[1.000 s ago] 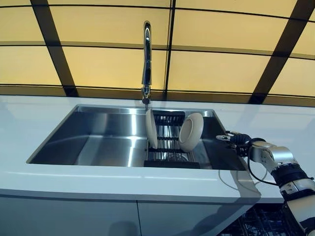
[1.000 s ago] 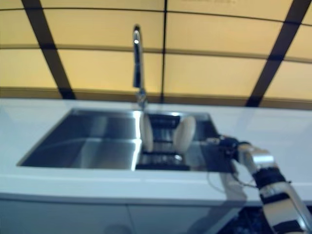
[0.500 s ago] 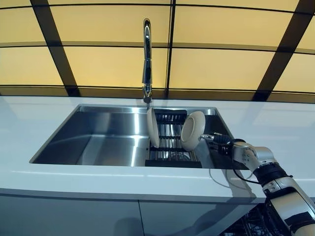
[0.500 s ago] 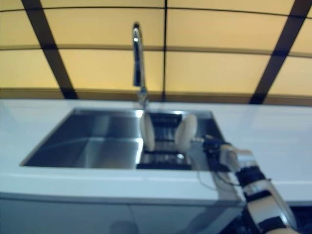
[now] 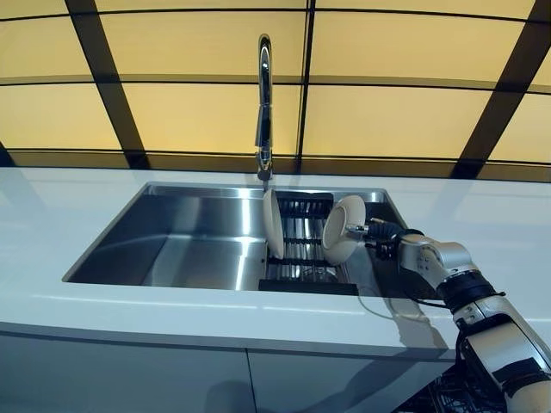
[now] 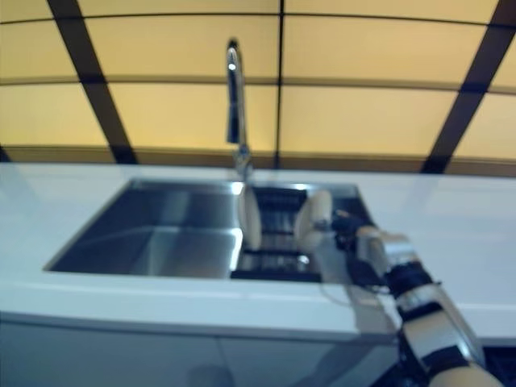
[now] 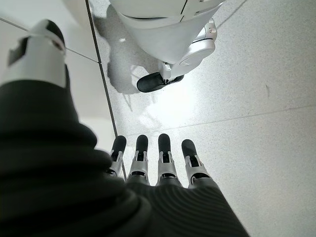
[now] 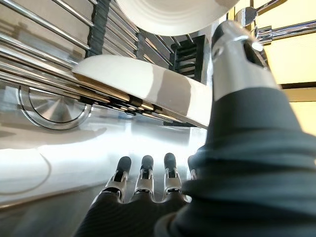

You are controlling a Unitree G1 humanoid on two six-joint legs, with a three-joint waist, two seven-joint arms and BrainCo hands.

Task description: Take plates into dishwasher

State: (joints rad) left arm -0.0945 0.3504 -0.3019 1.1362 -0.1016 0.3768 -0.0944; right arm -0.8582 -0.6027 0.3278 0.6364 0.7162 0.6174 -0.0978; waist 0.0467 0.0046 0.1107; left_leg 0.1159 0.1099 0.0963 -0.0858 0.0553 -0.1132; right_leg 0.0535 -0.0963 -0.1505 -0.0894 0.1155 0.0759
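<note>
White plate (image 5: 342, 229): upright in sink rack (image 5: 301, 258), just beside right hand (image 5: 385, 234).
Right hand: fingers straight, holding nothing.

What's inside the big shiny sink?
In the sink, a dark rack holds two white plates on edge. The right hand reaches the nearer one. The plates hide part of the rack.

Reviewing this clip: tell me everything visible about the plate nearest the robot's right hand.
The right-hand plate is round, cream-white and looks ceramic, with a smooth raised rim. It stands on edge in the dark slatted rack at the right end of the steel sink, leaning slightly, its underside turned toward a second plate standing further left in the rack. The right hand is right beside its outer side with fingers straight; the views do not settle whether it touches.
</note>
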